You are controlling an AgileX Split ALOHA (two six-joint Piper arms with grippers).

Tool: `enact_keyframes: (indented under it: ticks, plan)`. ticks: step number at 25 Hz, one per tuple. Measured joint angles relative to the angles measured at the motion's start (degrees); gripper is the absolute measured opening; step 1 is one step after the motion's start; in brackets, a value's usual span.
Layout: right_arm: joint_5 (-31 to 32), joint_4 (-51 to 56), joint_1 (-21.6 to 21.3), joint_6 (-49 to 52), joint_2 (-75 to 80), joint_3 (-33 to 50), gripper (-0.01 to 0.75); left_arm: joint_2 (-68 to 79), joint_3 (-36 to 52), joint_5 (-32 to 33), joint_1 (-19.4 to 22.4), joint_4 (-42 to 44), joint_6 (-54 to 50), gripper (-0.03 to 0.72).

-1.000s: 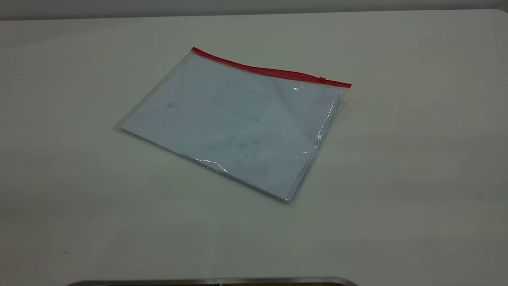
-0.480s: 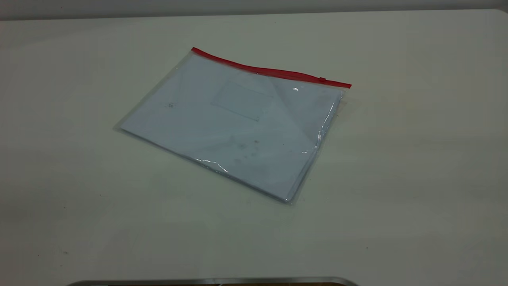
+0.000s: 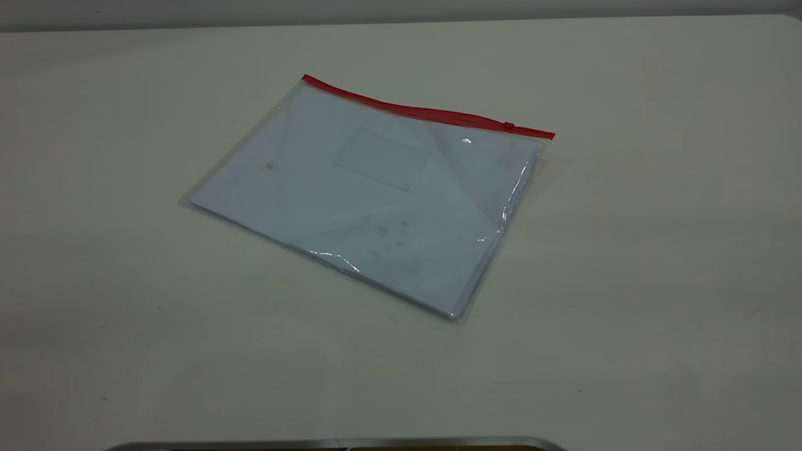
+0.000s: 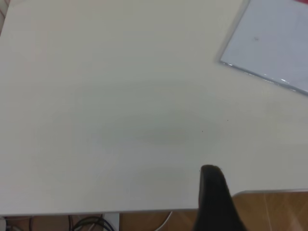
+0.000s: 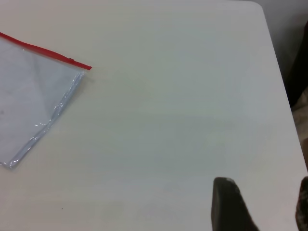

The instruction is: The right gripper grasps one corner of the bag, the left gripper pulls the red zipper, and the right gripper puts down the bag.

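The bag (image 3: 369, 200) lies flat on the surface (image 3: 658, 282), red zipper (image 3: 426, 113) along its far edge. The left claw is open, the right part open; both sit well apart from it.

Pale off-white table (image 3: 658, 263), rounded corner, grey wall (image 3: 401, 9) behind, wooden floor (image 4: 274, 211) below

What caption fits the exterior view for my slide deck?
Clear bag of papers lying flat on the table, red zipper along its far edge.
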Motion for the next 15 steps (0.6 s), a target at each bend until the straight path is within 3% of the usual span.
enact_keyframes:
  ticks: [11,15]
  plan:
    - [-0.07,0.43,0.00,0.00,0.00,0.00,0.376,0.00,0.00,0.00,0.00,0.05,-0.19,0.534]
    - [-3.07,10.14,0.00,-1.71,4.20,-0.10,0.378,3.47,-2.61,-2.71,0.00,0.56,-2.49,0.534]
